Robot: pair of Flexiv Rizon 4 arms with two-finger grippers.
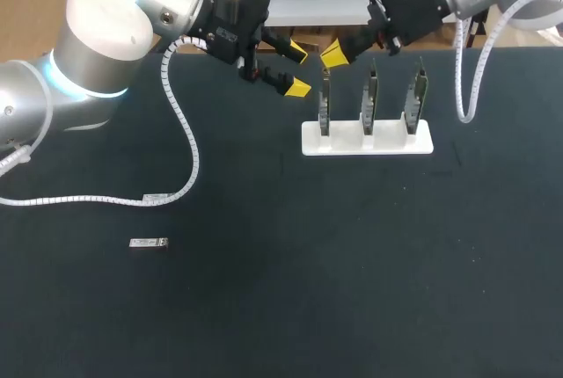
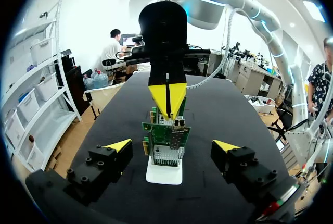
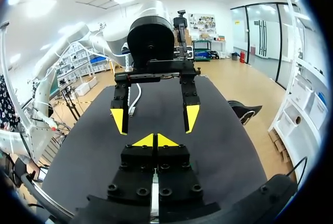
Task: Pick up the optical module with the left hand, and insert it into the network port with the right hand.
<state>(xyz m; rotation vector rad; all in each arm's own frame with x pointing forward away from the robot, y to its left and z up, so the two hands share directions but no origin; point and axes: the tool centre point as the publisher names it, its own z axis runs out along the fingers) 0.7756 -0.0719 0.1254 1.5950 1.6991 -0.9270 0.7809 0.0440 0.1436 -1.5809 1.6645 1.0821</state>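
Task unstarted: small silver optical module [image 1: 148, 243] untouched on tabletop [image 1: 352, 264], well apart from white rack of green boards [image 1: 367, 139]. Beside rack: my left hand [image 1: 297, 69] wide, right hand [image 1: 334, 54] closed, both empty.

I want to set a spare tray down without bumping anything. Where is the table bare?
Bare table lies on the near side of the white rack, stretching left to the optical module. Crowded: the far middle, where the open left gripper and shut right gripper meet by the rack's circuit boards, and the left, where a white cable lies.
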